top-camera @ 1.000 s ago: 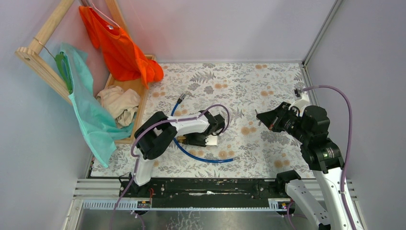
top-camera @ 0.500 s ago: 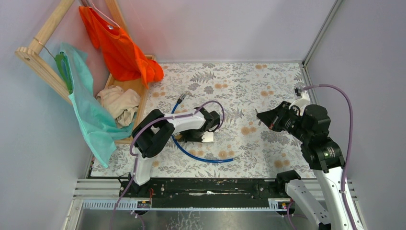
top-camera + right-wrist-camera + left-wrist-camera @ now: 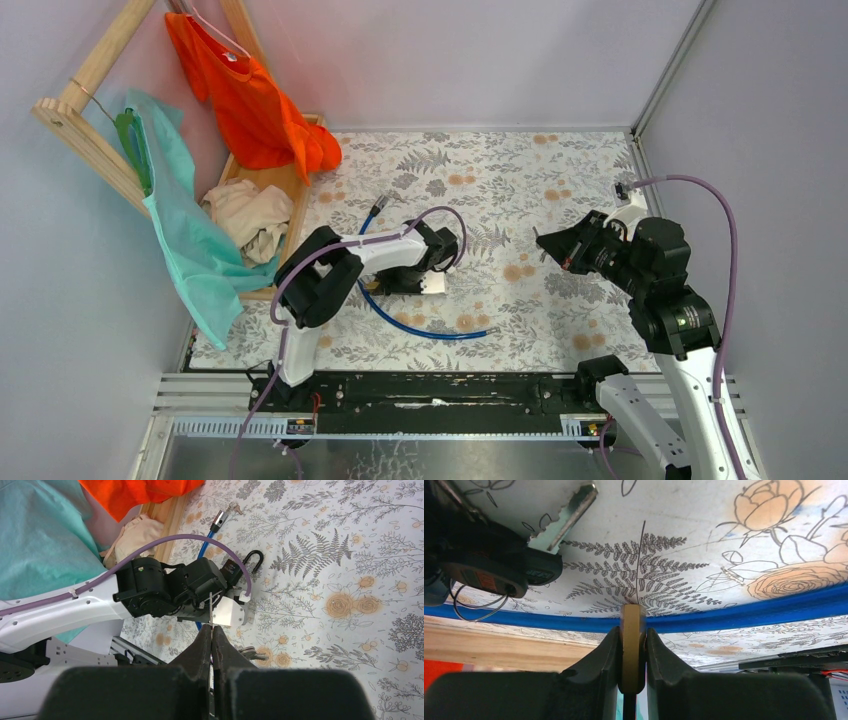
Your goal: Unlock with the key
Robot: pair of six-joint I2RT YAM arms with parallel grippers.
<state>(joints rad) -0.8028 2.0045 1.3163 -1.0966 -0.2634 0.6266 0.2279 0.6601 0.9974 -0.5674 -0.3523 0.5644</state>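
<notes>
Left gripper (image 3: 632, 632) pinches one flat brass piece (image 3: 632, 614), its jaws narrowly apart. One black-headed key (image 3: 541, 568) lies near one blue cable (image 3: 749, 612). Right gripper (image 3: 211, 632) is closed tight.

The left arm is stretching low toward the centre, its hand (image 3: 632, 631) pinching a brass piece (image 3: 632, 617); the right hand (image 3: 211, 635) is hovering raised, fully closed.

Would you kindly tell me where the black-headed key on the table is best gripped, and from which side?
I would probably grip the key by its chunky black head, coming down from above: it lies flat on the table, the head stands proud, and the thin silver blade lies too low and must stay free.
</notes>
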